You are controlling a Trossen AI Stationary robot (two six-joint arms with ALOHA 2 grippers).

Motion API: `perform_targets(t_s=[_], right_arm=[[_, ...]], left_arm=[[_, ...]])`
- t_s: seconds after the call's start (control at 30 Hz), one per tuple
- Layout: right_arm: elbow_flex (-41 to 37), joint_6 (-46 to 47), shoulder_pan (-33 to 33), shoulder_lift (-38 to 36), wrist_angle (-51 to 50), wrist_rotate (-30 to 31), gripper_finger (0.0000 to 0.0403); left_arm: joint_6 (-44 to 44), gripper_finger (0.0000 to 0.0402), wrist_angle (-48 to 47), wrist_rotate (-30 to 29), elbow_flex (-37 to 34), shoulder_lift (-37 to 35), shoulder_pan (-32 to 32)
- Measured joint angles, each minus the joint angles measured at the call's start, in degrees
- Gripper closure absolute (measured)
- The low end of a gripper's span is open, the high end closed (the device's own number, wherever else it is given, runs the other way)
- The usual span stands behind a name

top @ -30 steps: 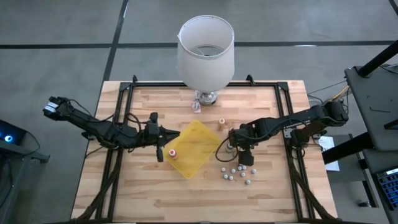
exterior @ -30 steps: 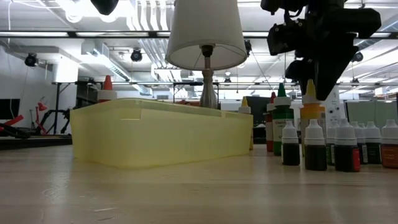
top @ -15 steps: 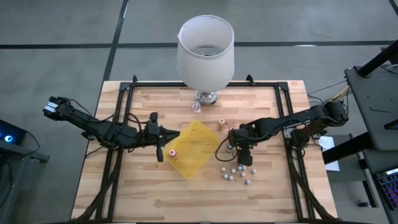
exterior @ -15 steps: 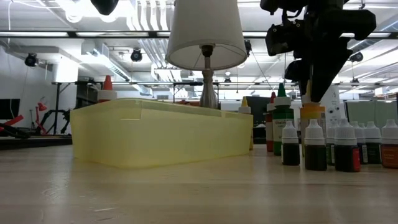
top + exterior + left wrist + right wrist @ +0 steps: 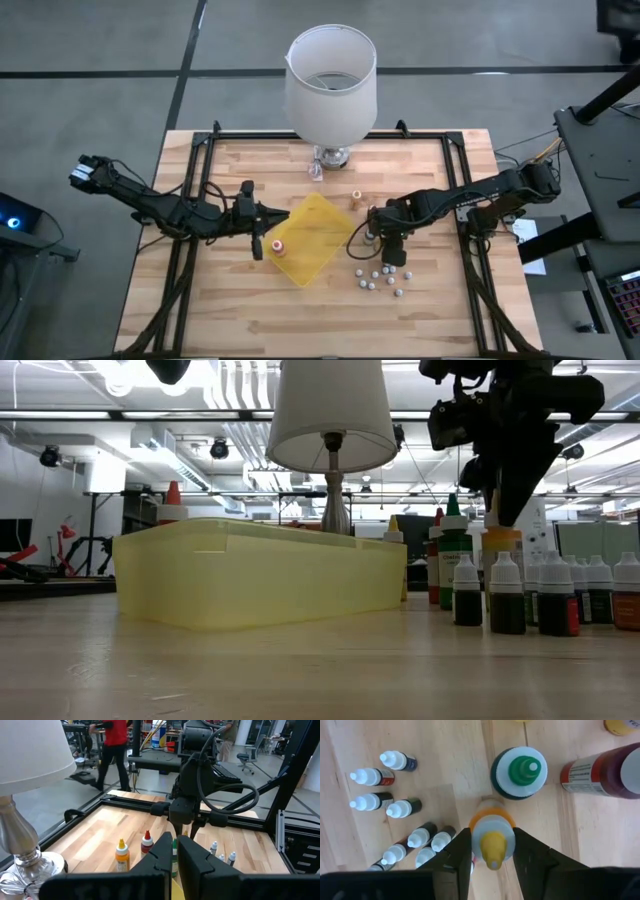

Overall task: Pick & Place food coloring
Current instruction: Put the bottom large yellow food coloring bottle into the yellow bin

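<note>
1. While our right gripper (image 5: 492, 851) hangs just beside the yellow tray (image 5: 312, 236), its fingers (image 5: 454, 855) flank the yellow-capped bottle (image 5: 492, 837) upright on the surface (image 5: 250, 310); they grip it.
2. We judge the grasp is in hand.
3. Next: lift straight, clear the green-capped bottle (image 5: 520, 772).
4. Our left gripper (image 5: 262, 216), fingers closed, waits across the tray.

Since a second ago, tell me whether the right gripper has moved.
Barely, if at all. In the low view the right gripper hangs at the same spot over the yellow-capped bottle, right of the lamp; only its jaws have narrowed around the cap.
</note>
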Motion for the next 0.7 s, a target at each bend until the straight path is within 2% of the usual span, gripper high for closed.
perform_targets(t_s=[0.27,0.53,0.7], right_arm=[[3.38,1.81,0.00,-2.15,-4.97,-2.04,0.0296],[15.50,1.69,0.00,-2.79,-15.82,-1.88,0.0296],[22.12,1.40,-0.08,-2.74,-16.58,-1.63,0.0296]], left_arm=[[0.01,0.0401,0.03,0.00,-0.01,0.00,0.00],[0.02,0.0401,0.03,0.00,-0.01,0.00,0.00],[0.02,0.0401,0.03,0.00,-0.01,0.00,0.00]])
